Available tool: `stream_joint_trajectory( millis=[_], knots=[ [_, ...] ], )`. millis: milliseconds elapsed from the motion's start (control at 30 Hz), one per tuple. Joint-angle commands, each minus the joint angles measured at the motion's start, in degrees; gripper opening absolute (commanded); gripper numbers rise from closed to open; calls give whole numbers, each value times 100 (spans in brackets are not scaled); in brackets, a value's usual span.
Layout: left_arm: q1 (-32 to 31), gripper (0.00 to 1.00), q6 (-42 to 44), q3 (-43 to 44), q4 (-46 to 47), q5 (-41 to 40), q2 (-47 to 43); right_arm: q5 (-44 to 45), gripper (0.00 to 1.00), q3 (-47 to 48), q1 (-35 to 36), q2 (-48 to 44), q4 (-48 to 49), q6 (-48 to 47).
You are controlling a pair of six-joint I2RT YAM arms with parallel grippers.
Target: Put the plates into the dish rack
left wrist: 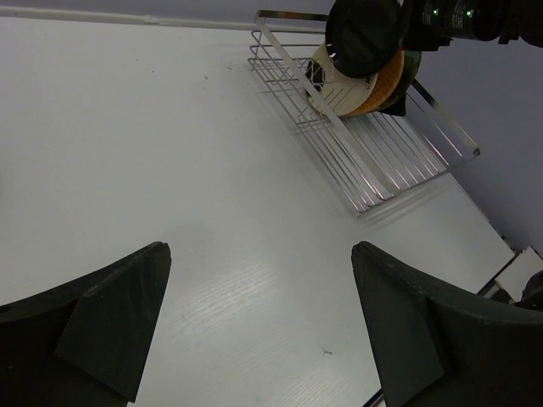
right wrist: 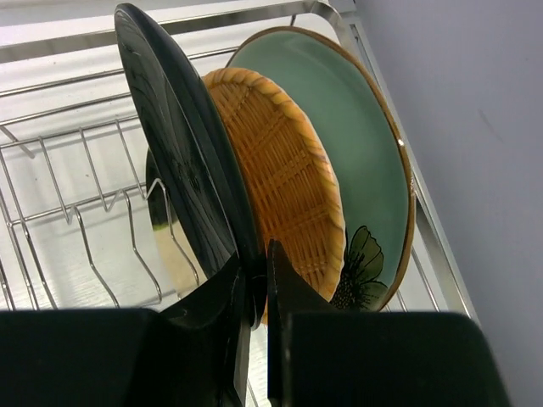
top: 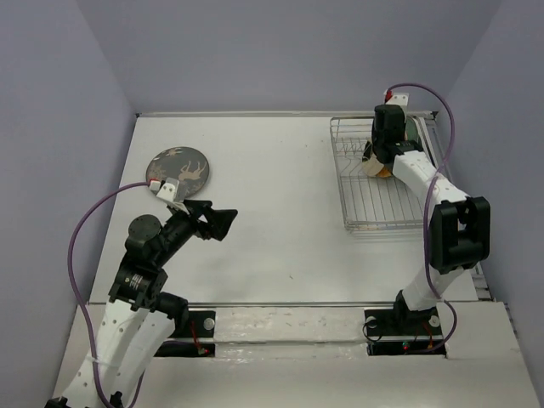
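Note:
The silver wire dish rack (top: 374, 208) stands at the back right. My right gripper (right wrist: 254, 284) is shut on the rim of the glossy black plate (right wrist: 178, 161) and holds it upright in the rack. Just to the right of it stand the orange woven plate (right wrist: 284, 186) and the pale teal flower plate (right wrist: 361, 144). The cream plate (right wrist: 170, 246) shows to the left of the black one. The grey-brown patterned plate (top: 178, 172) lies flat at the back left. My left gripper (top: 223, 223) is open and empty, to the right of and nearer than that plate. The dark blue plate is out of view.
The left wrist view shows the rack (left wrist: 382, 161) with the black plate (left wrist: 365, 34), cream plate (left wrist: 339, 85) and orange plate (left wrist: 386, 85) under the right arm (left wrist: 458, 17). Blue walls close the table's back and sides. The rack's near rows of tines (right wrist: 68, 212) hold nothing.

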Motion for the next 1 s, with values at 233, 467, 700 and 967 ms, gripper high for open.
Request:
stream_joint_trajectory(
  millis=[233, 467, 700, 967],
  knots=[
    [41, 99, 73, -49, 128, -59, 59, 309, 7, 192, 357, 18, -10, 327],
    [59, 99, 73, -49, 110, -77, 103, 1013, 7, 474, 463, -262, -36, 11],
    [138, 99, 64, -49, 137, -59, 121, 644, 7, 44, 525, -431, 17, 379],
    [156, 99, 64, -23, 119, -121, 217, 837, 7, -89, 525, 26, 17, 564]
  ],
)
